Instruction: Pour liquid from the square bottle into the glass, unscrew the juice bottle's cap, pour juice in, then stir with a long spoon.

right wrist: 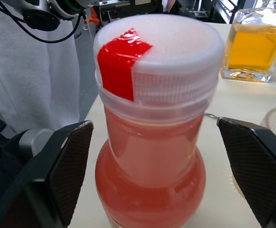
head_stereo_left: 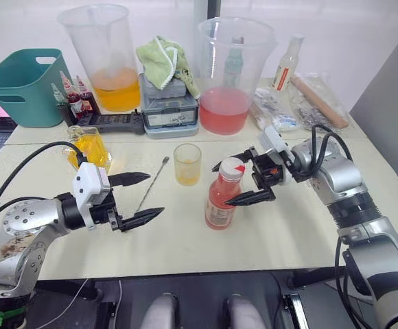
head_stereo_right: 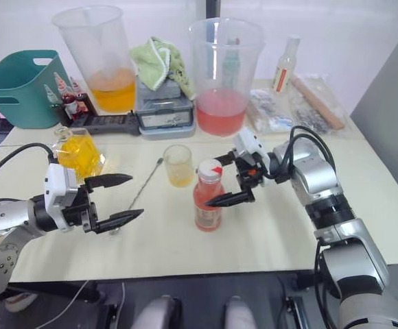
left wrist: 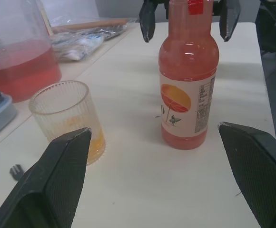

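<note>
The juice bottle [head_stereo_left: 221,200] stands upright in the middle of the table, its white cap [right wrist: 159,52] with a red mark still on. My right gripper [head_stereo_left: 243,181] is open, one finger on each side of the bottle's neck and cap, touching neither. The glass [head_stereo_left: 187,164] stands just left of the bottle with a little yellow liquid at the bottom. The long spoon [head_stereo_left: 152,183] lies flat on the table left of the glass. The square bottle [head_stereo_left: 89,147] stands at the left with yellow-orange liquid. My left gripper [head_stereo_left: 143,197] is open and empty, pointing toward the juice bottle, over the spoon.
Two huge beakers stand at the back, one with orange liquid [head_stereo_left: 110,58], one with pink [head_stereo_left: 230,72]. Between them sits a blue-grey plastic box with a green cloth [head_stereo_left: 163,60]. A teal bin [head_stereo_left: 24,86] is at the back left; a pale bottle [head_stereo_left: 287,65] and wrapped items at the back right.
</note>
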Tool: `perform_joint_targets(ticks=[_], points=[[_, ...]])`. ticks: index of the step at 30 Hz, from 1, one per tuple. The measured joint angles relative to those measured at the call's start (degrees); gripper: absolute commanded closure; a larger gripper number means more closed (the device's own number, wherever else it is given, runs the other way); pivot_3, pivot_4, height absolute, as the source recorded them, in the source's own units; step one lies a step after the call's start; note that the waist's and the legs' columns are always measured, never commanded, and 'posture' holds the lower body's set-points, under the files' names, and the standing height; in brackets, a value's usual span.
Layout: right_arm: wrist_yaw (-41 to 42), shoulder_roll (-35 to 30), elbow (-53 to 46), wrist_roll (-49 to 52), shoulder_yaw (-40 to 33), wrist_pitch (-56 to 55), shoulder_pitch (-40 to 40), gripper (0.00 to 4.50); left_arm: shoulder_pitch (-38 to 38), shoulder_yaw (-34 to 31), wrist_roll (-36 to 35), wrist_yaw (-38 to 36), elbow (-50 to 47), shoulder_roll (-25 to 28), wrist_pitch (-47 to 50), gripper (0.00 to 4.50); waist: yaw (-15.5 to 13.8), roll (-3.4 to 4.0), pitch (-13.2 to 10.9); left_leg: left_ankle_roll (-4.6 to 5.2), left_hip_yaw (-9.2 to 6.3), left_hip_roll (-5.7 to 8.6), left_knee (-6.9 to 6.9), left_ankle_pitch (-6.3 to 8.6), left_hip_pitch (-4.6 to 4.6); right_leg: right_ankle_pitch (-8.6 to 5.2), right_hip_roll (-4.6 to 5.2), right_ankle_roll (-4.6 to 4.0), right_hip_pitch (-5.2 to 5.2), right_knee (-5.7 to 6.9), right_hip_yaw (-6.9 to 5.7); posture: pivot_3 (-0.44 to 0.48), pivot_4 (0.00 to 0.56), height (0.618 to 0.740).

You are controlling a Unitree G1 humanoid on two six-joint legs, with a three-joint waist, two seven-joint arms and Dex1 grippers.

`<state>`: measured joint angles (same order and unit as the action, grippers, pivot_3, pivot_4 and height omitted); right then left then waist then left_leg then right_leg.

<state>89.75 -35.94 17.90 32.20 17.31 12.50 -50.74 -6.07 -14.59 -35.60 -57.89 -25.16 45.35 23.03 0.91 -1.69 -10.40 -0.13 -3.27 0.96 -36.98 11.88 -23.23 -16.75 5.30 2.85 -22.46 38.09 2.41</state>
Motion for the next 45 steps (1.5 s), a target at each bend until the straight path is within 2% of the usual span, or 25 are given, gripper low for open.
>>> perform_joint_targets(ticks=[2, 3, 4, 7, 12, 15, 19, 24, 30, 37, 39, 45], points=[[0.0, -0.5, -0.3, 1.6, 0.3, 0.4, 0.0, 1.49, 0.2, 0.0, -0.4, 0.1, -0.4, 0.0, 0.2, 0.0, -0.1, 0.0, 0.0, 0.0, 0.0, -0.01, 0.0, 0.0, 0.0, 0.0, 0.0, 0.0, 0.0, 0.0, 0.0, 0.0, 0.15, 0.74], [0.0, -1.4, -0.7, 2.9, 0.4, 0.7, 0.0, 2.1, 0.4, 0.0, -0.5, 0.2, -0.4, 0.1, 0.4, 0.0, -0.1, 0.0, 0.0, 0.0, 0.0, -0.01, 0.01, 0.0, 0.0, 0.0, -0.01, 0.0, -0.01, 0.0, 0.0, 0.0, 0.15, 0.74], [0.0, -1.5, -0.7, 3.0, 0.4, 0.8, 0.0, 2.2, 0.4, 0.0, -0.5, 0.2, -0.4, 0.1, 0.4, 0.0, -0.1, 0.0, 0.0, 0.0, 0.0, -0.01, 0.01, 0.0, 0.0, 0.0, -0.01, 0.0, -0.01, 0.0, 0.0, 0.0, 0.15, 0.74], [0.1, -2.6, -1.4, 4.3, 0.5, 2.8, 0.3, 3.05, 0.4, 0.0, -0.5, 0.2, -0.4, 0.1, 0.7, 0.0, 0.0, 0.01, 0.0, 0.0, 0.01, -0.02, 0.01, 0.0, -0.04, 0.0, -0.02, 0.0, -0.07, 0.0, 0.01, 0.0, 0.15, 0.74], [-0.3, -2.5, -5.1, 4.8, -2.1, 6.7, 2.9, 3.06, 0.4, 0.2, -0.5, 0.1, -0.3, 0.0, 0.7, 0.0, -0.1, 0.0, 0.0, 0.0, 0.01, -0.01, 0.04, 0.0, -0.14, 0.0, -0.02, -0.01, -0.18, 0.02, 0.01, 0.0, 0.15, 0.74], [-3.6, -1.8, -9.4, 4.9, -4.1, 9.4, 5.1, 3.06, 0.2, 0.8, -0.4, 0.1, -0.3, -0.2, 0.6, 0.0, -0.1, 0.0, 0.0, 0.0, 0.02, -0.02, 0.04, 0.0, -0.25, 0.01, -0.02, -0.01, -0.31, 0.04, 0.02, 0.0, 0.15, 0.74], [-17.5, -0.8, -23.7, 4.3, -7.3, 15.2, 11.0, 3.06, -0.4, 2.2, -0.3, -0.7, 0.8, -0.7, -0.7, 0.0, -0.1, 0.0, 0.0, -0.03, 0.03, 0.02, -0.01, -0.02, -0.59, 0.02, 0.0, -0.04, -0.77, 0.4, 0.07, 0.0, 0.15, 0.74], [-30.6, -0.3, -32.1, 3.4, -9.7, 21.9, 14.3, 3.06, -1.3, 2.9, -0.2, -1.5, 1.5, -0.8, -1.5, 0.0, -0.1, 0.0, 0.0, -0.04, 0.05, 0.05, -0.03, -0.03, -0.59, 0.02, 0.02, -0.04, -0.76, 0.42, 0.09, 0.0, 0.15, 0.74], [-40.7, 0.5, -40.9, 3.4, -11.7, 28.0, 18.5, 3.06, -3.8, 4.8, -0.1, -2.4, 3.8, -0.9, -1.6, 0.0, -0.2, 0.0, 0.0, -0.04, 0.03, 0.03, -0.04, -0.03, -0.57, 0.02, -0.05, -0.04, -0.72, 0.42, 0.06, 0.0, 0.15, 0.74], [-42.3, 0.7, -43.3, 3.6, -12.0, 28.8, 19.9, 3.06, -6.8, 6.2, 0.8, -3.3, 5.9, -1.3, -1.8, 0.0, 0.1, -0.01, 0.0, -0.03, 0.06, 0.04, -0.04, -0.04, -0.49, 0.02, -0.1, -0.04, -0.67, 0.42, 0.07, 0.0, 0.15, 0.74], [-42.3, 0.6, -43.1, 3.9, -12.2, 29.1, 19.8, 2.03, -7.0, 6.3, 1.0, -3.5, 6.1, -1.5, -1.8, 0.0, 0.0, -0.01, 0.0, -0.03, 0.06, 0.03, -0.04, -0.03, -0.49, 0.02, -0.09, -0.04, -0.66, 0.42, 0.06, 0.0, 0.15, 0.74], [-37.5, -0.7, -39.4, 4.6, -12.4, 29.2, 17.8, 0.04, -7.2, 6.6, 1.5, -3.6, 6.6, -1.8, -1.8, 0.0, 0.0, -0.01, 0.0, -0.03, 0.07, 0.03, -0.06, -0.04, -0.5, 0.02, -0.09, -0.04, -0.65, 0.41, 0.07, 0.0, 0.15, 0.74]])
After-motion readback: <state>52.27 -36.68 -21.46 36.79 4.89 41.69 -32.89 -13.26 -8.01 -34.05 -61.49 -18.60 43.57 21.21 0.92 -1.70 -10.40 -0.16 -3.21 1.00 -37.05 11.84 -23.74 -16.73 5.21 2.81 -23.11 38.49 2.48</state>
